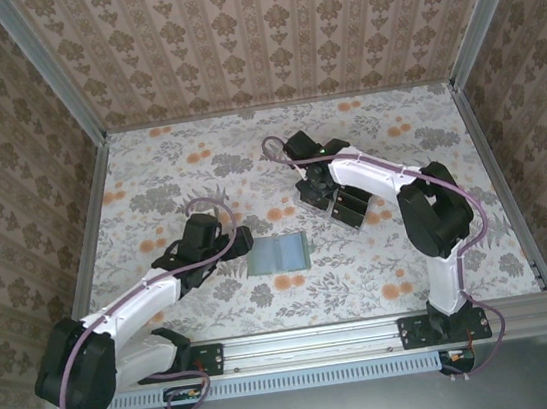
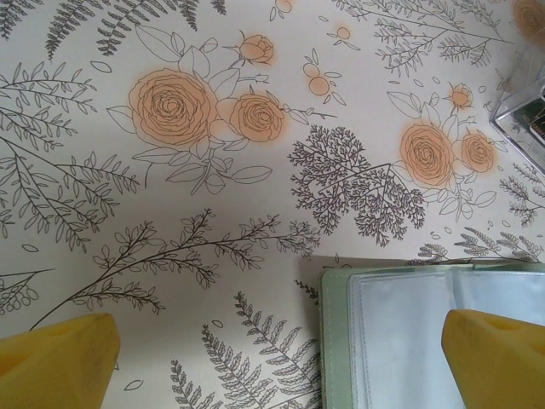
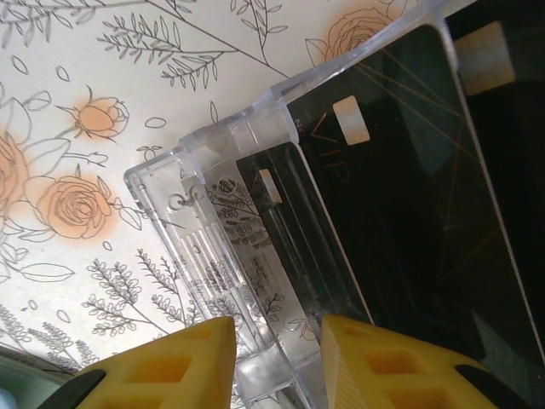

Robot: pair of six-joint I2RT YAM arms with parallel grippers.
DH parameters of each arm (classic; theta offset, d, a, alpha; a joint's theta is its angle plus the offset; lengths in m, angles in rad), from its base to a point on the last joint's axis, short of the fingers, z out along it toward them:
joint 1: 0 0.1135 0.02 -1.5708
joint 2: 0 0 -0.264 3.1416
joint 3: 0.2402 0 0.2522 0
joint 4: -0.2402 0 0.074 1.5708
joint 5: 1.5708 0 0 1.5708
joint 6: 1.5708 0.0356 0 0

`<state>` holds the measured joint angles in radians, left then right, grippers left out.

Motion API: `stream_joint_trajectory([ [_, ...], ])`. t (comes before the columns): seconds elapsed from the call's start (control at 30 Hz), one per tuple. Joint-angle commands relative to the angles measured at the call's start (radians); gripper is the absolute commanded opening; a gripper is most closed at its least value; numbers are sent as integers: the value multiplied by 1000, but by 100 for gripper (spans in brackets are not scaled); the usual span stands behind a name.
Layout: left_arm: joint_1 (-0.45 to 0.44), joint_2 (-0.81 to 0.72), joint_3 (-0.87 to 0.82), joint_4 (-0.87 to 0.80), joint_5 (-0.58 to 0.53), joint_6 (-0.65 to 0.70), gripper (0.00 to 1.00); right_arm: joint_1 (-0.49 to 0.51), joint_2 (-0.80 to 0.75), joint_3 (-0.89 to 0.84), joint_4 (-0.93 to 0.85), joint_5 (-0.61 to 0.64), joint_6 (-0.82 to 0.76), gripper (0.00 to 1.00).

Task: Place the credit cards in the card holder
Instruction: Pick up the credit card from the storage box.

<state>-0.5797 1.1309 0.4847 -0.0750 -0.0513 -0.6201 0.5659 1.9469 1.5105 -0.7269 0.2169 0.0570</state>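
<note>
The card holder (image 1: 278,253) lies open and flat on the flowered table, its pale clear-sleeved inside facing up. My left gripper (image 1: 231,245) hovers at its left edge, jaws wide open. In the left wrist view the gripper (image 2: 281,328) straddles the green border of the holder (image 2: 336,341), gripping nothing. Several black credit cards (image 3: 409,196) stand in a clear plastic tray (image 3: 196,213). My right gripper (image 1: 317,190) is over that tray. In the right wrist view the gripper (image 3: 277,328) has narrowed jaws on either side of the tray's end wall. I cannot tell whether they touch it.
A corner of the clear tray (image 2: 521,106) shows at the right of the left wrist view. Aluminium posts and patterned walls (image 1: 251,36) close the table on three sides. A metal rail (image 1: 312,341) with both arm bases runs along the near edge.
</note>
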Motion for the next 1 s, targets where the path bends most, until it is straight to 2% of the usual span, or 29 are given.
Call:
stream_joint_trajectory([
  [0.0, 9, 7, 20, 10, 13, 8, 100, 15, 27, 31, -34, 52, -35, 32],
  [0.57, 11, 8, 12, 16, 18, 0, 100, 26, 46, 27, -39, 65, -60, 20],
  [0.73, 11, 9, 11, 22, 21, 0, 100, 26, 40, 32, -45, 57, -76, 13],
  [0.97, 11, 9, 12, 26, 31, 3, 100, 26, 23, 30, -32, -42, -166, 2],
])
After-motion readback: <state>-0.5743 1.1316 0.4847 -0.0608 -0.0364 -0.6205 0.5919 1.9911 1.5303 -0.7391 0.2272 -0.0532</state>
